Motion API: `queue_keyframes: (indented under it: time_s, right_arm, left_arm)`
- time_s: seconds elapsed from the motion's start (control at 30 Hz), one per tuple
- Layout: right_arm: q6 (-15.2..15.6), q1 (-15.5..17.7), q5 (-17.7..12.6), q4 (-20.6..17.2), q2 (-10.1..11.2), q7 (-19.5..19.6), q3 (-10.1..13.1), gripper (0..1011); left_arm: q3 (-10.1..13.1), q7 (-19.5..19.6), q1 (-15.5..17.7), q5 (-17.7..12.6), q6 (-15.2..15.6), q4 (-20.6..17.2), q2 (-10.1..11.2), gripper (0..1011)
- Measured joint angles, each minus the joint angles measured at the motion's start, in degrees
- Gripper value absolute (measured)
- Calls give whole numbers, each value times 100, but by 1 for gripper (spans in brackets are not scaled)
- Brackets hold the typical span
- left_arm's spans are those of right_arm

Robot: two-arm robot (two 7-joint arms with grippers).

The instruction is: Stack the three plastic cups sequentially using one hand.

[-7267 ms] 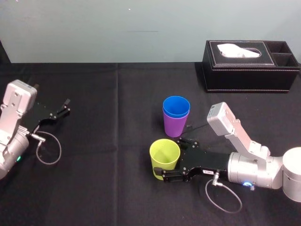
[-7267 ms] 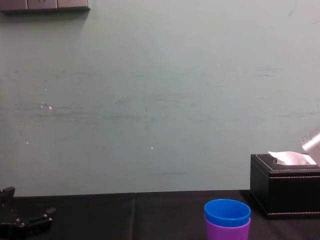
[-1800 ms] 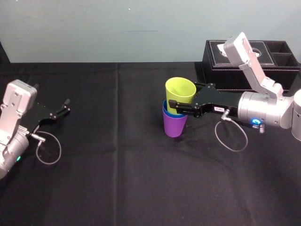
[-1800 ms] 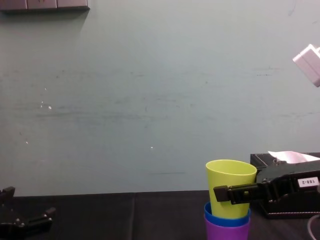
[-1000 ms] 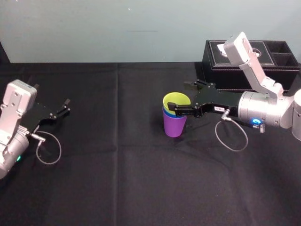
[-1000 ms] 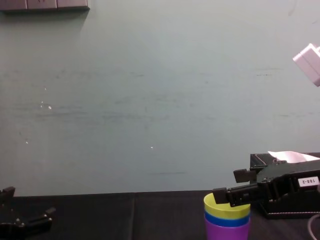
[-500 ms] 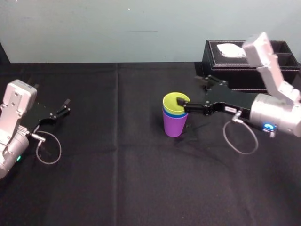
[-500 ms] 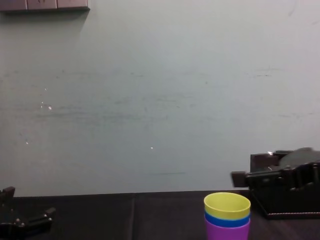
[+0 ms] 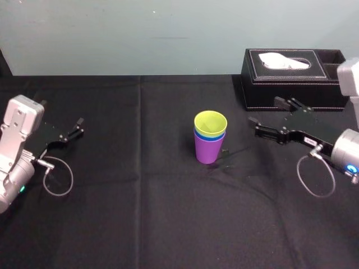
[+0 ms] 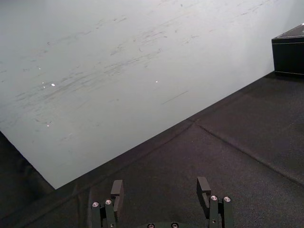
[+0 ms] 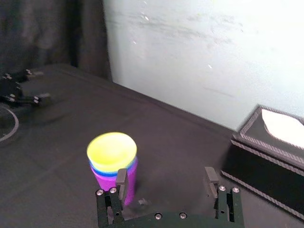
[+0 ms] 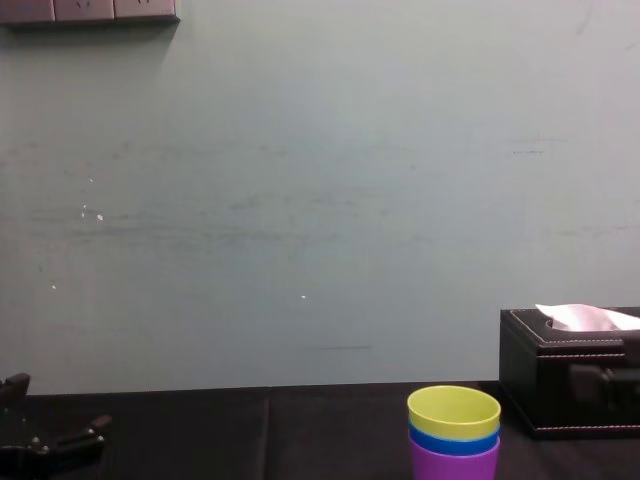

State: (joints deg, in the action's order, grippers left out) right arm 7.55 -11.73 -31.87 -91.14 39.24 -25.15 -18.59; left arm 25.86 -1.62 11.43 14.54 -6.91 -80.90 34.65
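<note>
The three plastic cups stand nested upright mid-table: the yellow-green cup (image 9: 210, 121) on top, inside the blue cup (image 9: 210, 134), which sits in the purple cup (image 9: 209, 149). The chest view shows the same stack, yellow-green (image 12: 454, 410) over blue (image 12: 454, 441) over purple (image 12: 454, 463). My right gripper (image 9: 263, 110) hangs open and empty to the right of the stack, clear of it. Its wrist view looks past its spread fingers (image 11: 122, 178) at the stack (image 11: 112, 153). My left gripper (image 9: 76, 129) rests open at the far left, its fingers (image 10: 117, 190) apart over bare cloth.
A black tissue box (image 9: 291, 78) with a white tissue stands at the back right, just behind my right gripper, also seen as the box (image 12: 565, 385) and the box (image 11: 266, 159). Black cloth (image 9: 140, 213) covers the table. A pale wall (image 12: 300, 200) stands behind.
My right gripper has drawn back to the right, away from the stack. The yellow-green cup stays nested in the blue one. The left arm has not moved.
</note>
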Motion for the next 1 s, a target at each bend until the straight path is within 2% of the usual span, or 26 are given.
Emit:
queue_keyframes:
  time_s: [0.2,0.57,1.0]
  right_arm:
    - [-51,176,7,291,-51,9,134,1002]
    - [-56,203,122,684,-226,-63,173,1003]
    - [-53,203,124,669,-216,-66,174,1003]
  left_arm:
    - [0,0,0,0,0,0,0,1011]
    - [0,0,0,0,0,0,0,1011]
    - [0,0,0,0,0,0,0,1011]
